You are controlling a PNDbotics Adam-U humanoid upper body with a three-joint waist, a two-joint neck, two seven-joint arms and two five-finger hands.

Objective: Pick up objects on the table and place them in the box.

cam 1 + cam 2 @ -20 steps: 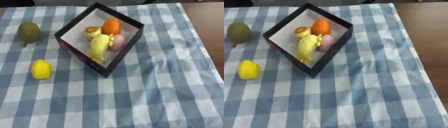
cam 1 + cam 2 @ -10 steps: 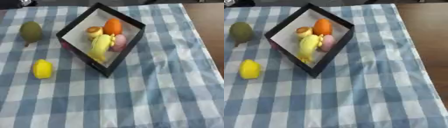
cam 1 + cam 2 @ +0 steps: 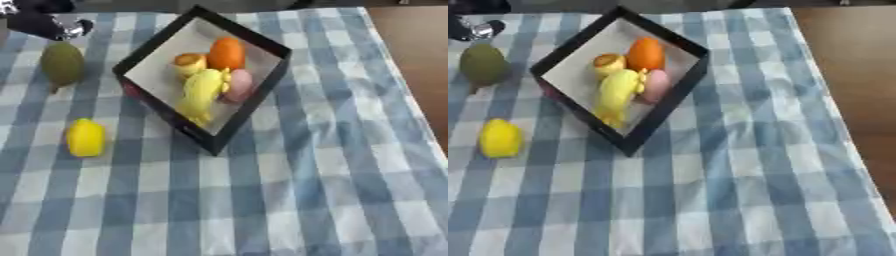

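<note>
Possibly robot hand (image 3: 44, 22) above green fruit (image 3: 62, 63)

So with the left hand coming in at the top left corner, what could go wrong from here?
1. The left hand is right above the green fruit, which looks rounded; a nudge might roll it away.
2. The box already holds four items, so added fruit may land on the yellow toy.
3. The yellow fruit remains outside.

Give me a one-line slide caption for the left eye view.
Black box holds four items; green pear and yellow lemon wait on checked cloth, left hand entering top-left.
</note>
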